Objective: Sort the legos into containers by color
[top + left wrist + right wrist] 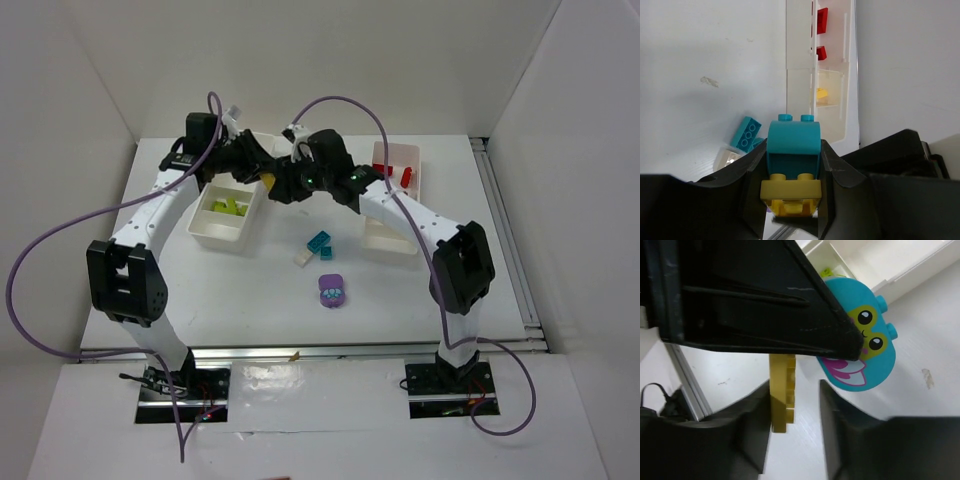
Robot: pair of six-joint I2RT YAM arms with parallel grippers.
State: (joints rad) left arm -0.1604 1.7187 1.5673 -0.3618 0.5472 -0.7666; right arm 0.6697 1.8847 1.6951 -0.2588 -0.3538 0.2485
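the step in hand looks like splitting a stuck pair before sorting it. the left claw point(793, 162) is clamped on a teal brick point(792, 142) with a painted face, and a yellow brick point(791, 190) is pressed onto its underside; the pair hangs in the air above the table point(400, 300), between the two trays and near the far end of the left tray point(205, 232). the right claw point(795, 395) faces it with its jaws apart around the yellow brick: one finger point(752, 425) lies just beside it and a gap shows on the other side, so it is not gripped yet. the next move, as i judge it, calls for the right claw to shut squarely on the thin yellow edge and pull straight off the underside while the left holds firm; a skewed pull could twist the pair loose. after that, yellow likely goes to the right tray point(418, 170), where a yellow piece point(821, 93) sits one compartment past the red bricks point(822, 20). the left tray holds green bricks point(232, 206). loose teal bricks point(319, 242), a white brick point(303, 258) and a purple piece point(332, 291) lie unsorted on the table.
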